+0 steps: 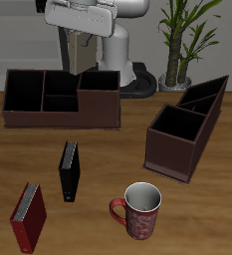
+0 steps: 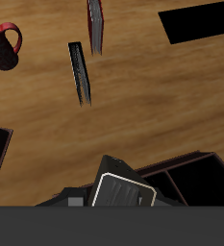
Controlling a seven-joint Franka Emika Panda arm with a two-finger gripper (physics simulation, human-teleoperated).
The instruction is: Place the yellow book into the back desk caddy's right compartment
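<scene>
The yellow book (image 2: 123, 191) shows close up in the wrist view as a small dull book with white page edges, held up in the air. It hangs over one end of the back desk caddy (image 1: 58, 100), the long low dark-brown box at the table's back, which also shows in the wrist view (image 2: 186, 178). My gripper (image 1: 85, 44) is raised above the caddy's end section (image 1: 99, 82) nearest the robot base, shut on the book. I can make out the book in the exterior view. My fingertips are hidden in the wrist view.
An angled dark-brown caddy (image 1: 185, 131) stands beside the long one. A slim black book (image 1: 70, 171), a red book (image 1: 28, 217) and a red-and-white mug (image 1: 139, 211) stand nearer the table's front edge. A potted plant (image 1: 177, 40) is behind the table.
</scene>
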